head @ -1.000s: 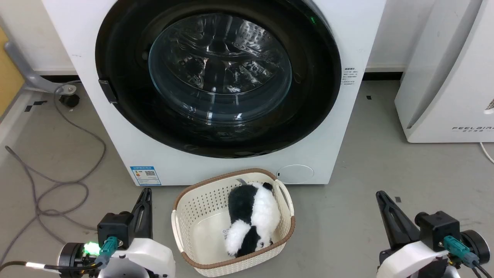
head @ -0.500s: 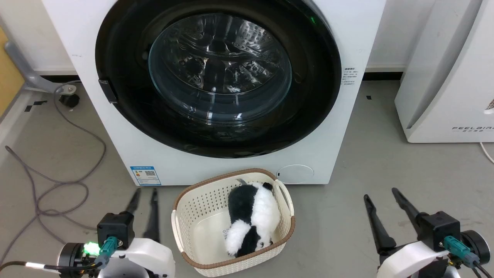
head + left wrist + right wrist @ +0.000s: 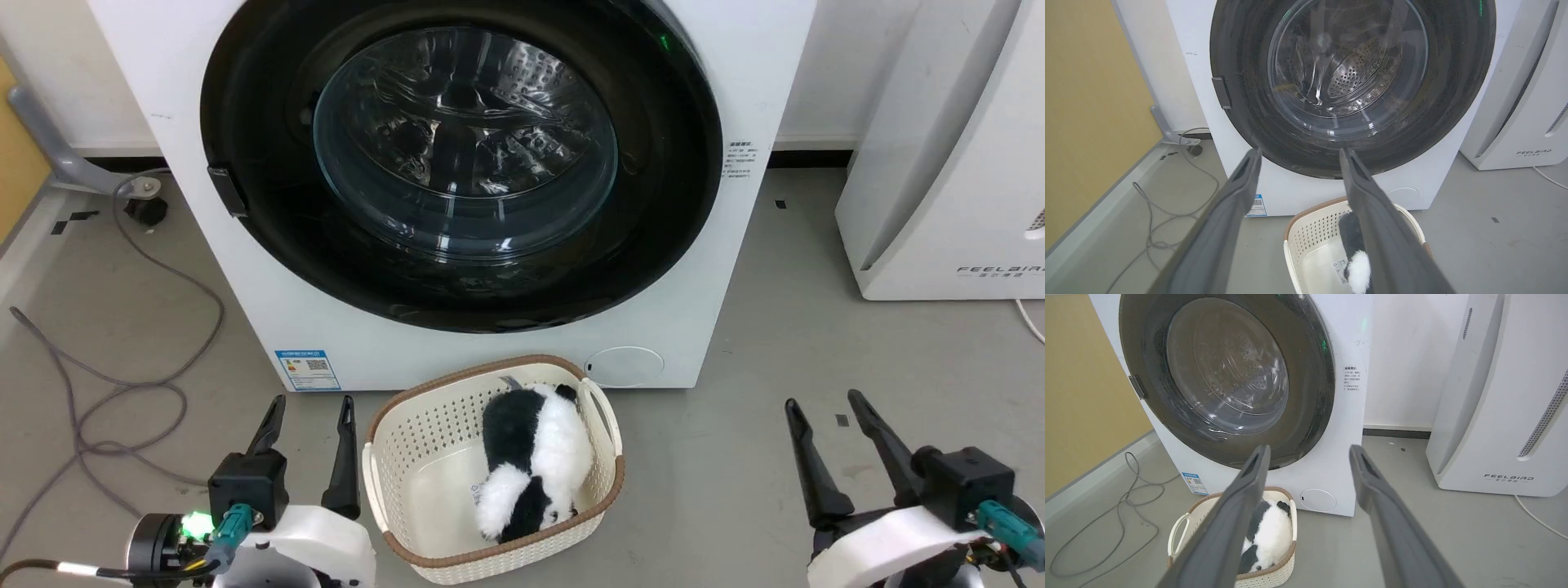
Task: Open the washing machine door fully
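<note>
Washing machine door [image 3: 669, 204] stiff, glossy (slippery glass); pull at edge tab [image 3: 227, 192]. Left pincer [image 3: 314, 404], right pincer [image 3: 823, 400] apart, empty.

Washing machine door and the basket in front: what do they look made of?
The washing machine door: glossy black ring, probably plastic, judging by its sharp reflections; centre bowl looks like clear glass, the drum showing through. The basket: matte cream plastic, moulded holes, brown rim trim.
</note>
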Available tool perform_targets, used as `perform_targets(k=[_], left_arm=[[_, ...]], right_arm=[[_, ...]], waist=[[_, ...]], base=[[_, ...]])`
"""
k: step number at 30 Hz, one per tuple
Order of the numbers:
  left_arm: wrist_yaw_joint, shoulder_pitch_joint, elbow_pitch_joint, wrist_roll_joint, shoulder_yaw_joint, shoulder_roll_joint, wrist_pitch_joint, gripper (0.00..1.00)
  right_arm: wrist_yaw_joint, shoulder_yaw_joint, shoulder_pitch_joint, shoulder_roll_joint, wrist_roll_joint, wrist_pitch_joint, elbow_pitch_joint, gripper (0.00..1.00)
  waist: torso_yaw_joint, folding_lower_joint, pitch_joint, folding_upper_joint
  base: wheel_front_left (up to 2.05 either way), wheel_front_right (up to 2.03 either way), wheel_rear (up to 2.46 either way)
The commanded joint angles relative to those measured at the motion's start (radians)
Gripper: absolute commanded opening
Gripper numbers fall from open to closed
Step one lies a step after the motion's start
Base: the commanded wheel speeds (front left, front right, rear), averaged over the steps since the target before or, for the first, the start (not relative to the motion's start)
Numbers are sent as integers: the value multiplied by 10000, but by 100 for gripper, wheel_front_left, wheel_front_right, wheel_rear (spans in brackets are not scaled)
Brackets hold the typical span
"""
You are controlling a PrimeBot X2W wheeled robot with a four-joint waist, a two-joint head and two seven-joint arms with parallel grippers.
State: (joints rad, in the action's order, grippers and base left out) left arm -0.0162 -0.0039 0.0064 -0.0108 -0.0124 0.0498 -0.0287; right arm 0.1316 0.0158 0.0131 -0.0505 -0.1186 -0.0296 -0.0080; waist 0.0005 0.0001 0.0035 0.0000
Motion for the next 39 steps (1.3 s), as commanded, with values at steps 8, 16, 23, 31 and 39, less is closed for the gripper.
perform_targets(k=[8,16,23,31,39], left_arm=[[-189,-107,37,-119,-47,2,-247,100],[-276,-231,10,-147,-46,3,-414,100],[-306,-383,-14,-138,-24,3,-539,100],[-368,-686,-68,-185,-69,3,-706,100],[-472,-1028,-177,-284,-119,3,-873,100]], right_arm=[[-2,118,-74,2,-1230,-246,-61,0],[-3,504,-553,2,-2846,-413,282,0],[-3,751,-1198,2,-4236,-488,714,0],[-4,1275,-2413,-336,-5853,-75,1756,0],[-4,1400,-4066,-925,-7012,186,3006,0]], waist=[[14,-1,30,0],[34,-1,203,0],[68,-1,408,0],[195,-1,815,0],[344,-1,1396,0]], base=[[0,0,0],[0,0,0],[0,0,0],[0,0,0],[0,0,0]])
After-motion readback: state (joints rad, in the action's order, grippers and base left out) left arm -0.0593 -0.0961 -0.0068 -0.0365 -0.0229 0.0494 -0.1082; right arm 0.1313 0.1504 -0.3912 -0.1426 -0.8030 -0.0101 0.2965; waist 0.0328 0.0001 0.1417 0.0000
